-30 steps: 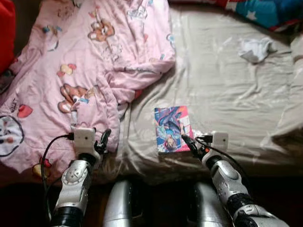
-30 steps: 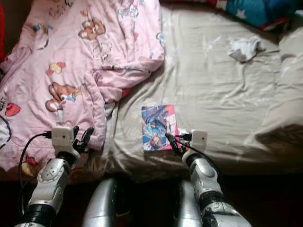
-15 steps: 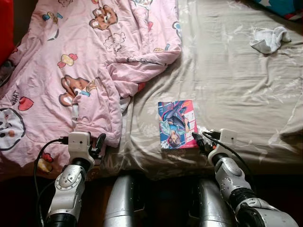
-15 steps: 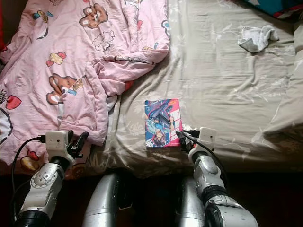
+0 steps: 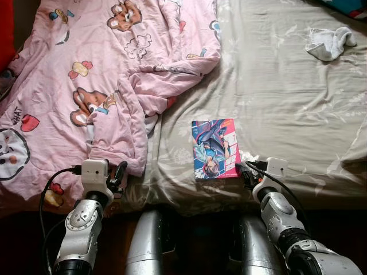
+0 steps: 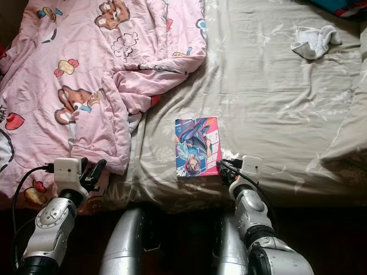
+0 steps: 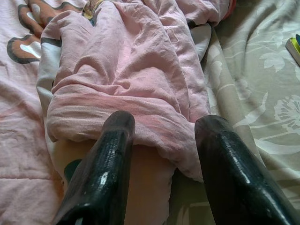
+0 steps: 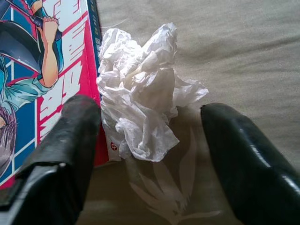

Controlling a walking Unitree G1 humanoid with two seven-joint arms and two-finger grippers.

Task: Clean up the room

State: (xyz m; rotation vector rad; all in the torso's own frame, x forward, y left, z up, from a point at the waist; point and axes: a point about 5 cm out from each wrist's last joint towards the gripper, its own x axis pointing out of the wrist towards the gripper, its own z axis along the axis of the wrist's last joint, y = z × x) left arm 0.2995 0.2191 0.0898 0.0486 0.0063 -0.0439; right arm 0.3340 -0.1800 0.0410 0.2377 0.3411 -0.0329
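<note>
One crumpled white tissue wad [image 8: 143, 105] lies on the beige leaf-patterned bed sheet [image 5: 287, 103], touching the right edge of one colourful comic book [image 5: 215, 149]. The right claw [image 8: 145, 154] gapes wide around it. The left claw [image 7: 164, 159], also spread, sits at the hem of one pink cartoon-bear quilt [image 5: 97, 74], printed "WHAT". One white cloth [image 5: 330, 43] lies far off.

Both arms reach forward and low — left gripper [image 7: 164, 154] fingers spread; right gripper [image 8: 150, 140] fingers spread too.
</note>
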